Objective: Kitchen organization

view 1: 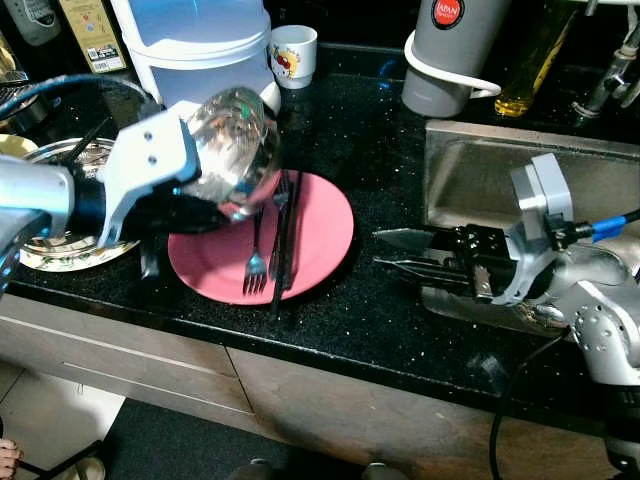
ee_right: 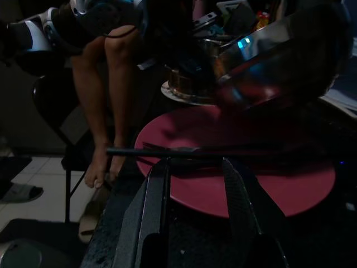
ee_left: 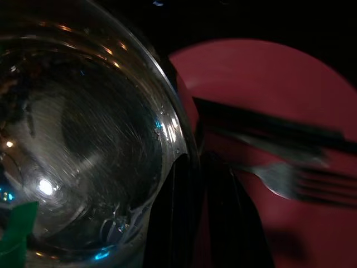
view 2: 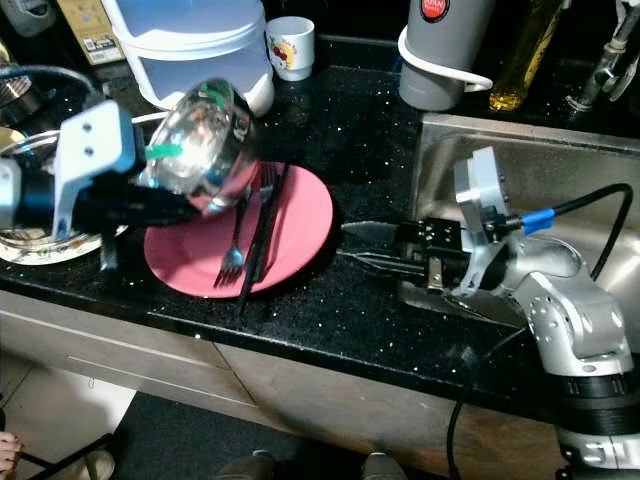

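The left gripper (ee_left: 195,218) grasps a tilted, shiny steel bowl (view 1: 232,150) above the round pink plate (view 1: 318,228). A fork (view 1: 258,262) and black chopsticks (view 1: 288,240) lie on the plate. Beside the plate, the right gripper (view 1: 400,252) hovers with fingers parted.

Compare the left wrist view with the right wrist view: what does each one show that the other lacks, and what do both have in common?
Only the left wrist view shows the inside of the steel bowl close up, with the left gripper shut on its rim, and the fork tines.

Only the right wrist view shows the right gripper with fingers apart, a seated person's legs beyond the counter edge, and the bowl's outside, tilted above the plate.

Both show the pink plate with dark cutlery lying across it.
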Available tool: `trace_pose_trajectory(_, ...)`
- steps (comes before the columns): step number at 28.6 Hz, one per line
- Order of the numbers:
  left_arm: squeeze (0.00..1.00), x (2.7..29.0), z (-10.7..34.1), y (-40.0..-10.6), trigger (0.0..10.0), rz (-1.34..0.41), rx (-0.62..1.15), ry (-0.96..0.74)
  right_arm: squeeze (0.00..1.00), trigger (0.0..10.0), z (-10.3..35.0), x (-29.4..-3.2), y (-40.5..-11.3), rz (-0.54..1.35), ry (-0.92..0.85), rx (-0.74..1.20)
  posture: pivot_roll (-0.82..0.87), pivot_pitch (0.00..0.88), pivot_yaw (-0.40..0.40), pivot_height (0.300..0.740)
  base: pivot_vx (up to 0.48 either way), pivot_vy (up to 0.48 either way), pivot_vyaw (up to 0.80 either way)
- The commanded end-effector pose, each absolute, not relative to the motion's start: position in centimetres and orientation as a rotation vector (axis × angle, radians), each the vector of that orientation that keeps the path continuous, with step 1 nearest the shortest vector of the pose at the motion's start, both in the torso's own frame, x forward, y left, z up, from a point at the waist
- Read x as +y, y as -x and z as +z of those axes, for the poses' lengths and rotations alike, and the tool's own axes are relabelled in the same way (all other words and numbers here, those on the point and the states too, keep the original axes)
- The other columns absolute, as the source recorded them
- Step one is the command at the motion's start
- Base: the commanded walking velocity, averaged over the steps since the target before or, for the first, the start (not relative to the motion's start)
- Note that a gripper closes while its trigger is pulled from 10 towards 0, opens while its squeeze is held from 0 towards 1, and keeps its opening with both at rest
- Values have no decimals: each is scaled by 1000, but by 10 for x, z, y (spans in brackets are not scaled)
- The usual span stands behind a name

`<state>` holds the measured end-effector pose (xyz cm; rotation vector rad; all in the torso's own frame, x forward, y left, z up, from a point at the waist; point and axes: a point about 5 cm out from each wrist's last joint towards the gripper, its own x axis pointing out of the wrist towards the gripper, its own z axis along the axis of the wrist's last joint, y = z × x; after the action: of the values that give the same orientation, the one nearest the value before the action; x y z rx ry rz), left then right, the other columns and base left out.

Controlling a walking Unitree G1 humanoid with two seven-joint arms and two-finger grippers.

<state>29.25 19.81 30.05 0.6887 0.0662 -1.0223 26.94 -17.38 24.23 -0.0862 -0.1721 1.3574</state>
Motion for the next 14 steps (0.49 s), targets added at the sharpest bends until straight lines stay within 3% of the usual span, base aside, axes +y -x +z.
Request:
trace_pose_trajectory(1, 0, 202, 315, -295, 0, -959, -8, -699, 0, 10000, 243, -173, -270, 1347, 77, -189, -1, 106, 9, 740, 0, 0, 0)
trace_pose_trajectory(14, 0, 191, 351, -304, 0, -895, -229, -652, 0, 10000, 246, -165, -273, 1317, 37, -234, -2, 107, 14, 740, 0, 0, 0)
